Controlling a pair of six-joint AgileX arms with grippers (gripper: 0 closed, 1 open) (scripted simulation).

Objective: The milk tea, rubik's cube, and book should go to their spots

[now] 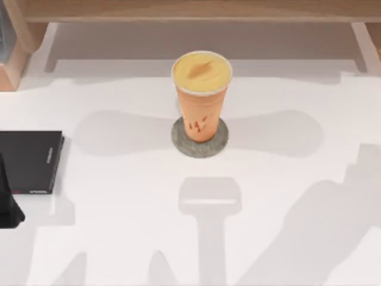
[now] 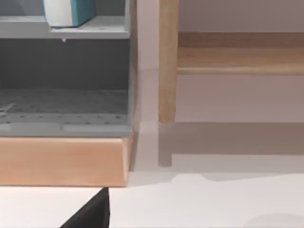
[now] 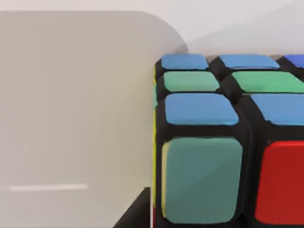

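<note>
The milk tea [image 1: 201, 95] stands upright on the round grey coaster [image 1: 183, 142] in the middle of the table. A flat black book [image 1: 30, 161] lies at the table's left edge. A dark part of my left arm [image 1: 7, 208] sits just in front of it. In the left wrist view, the teal-blue book [image 2: 71, 10] rests on a grey shelf, pale edge showing. The rubik's cube [image 3: 223, 142] is very close in the right wrist view, next to a pale grey rounded shadow [image 3: 71, 118]. I cannot tell whether the right gripper holds it.
A wooden shelf unit [image 1: 190, 12] runs along the back of the table, with a wooden-framed grey cabinet [image 2: 61, 156] at the back left. A black corner [image 2: 90, 213] pokes into the left wrist view. Arm shadows lie across the front and right of the table.
</note>
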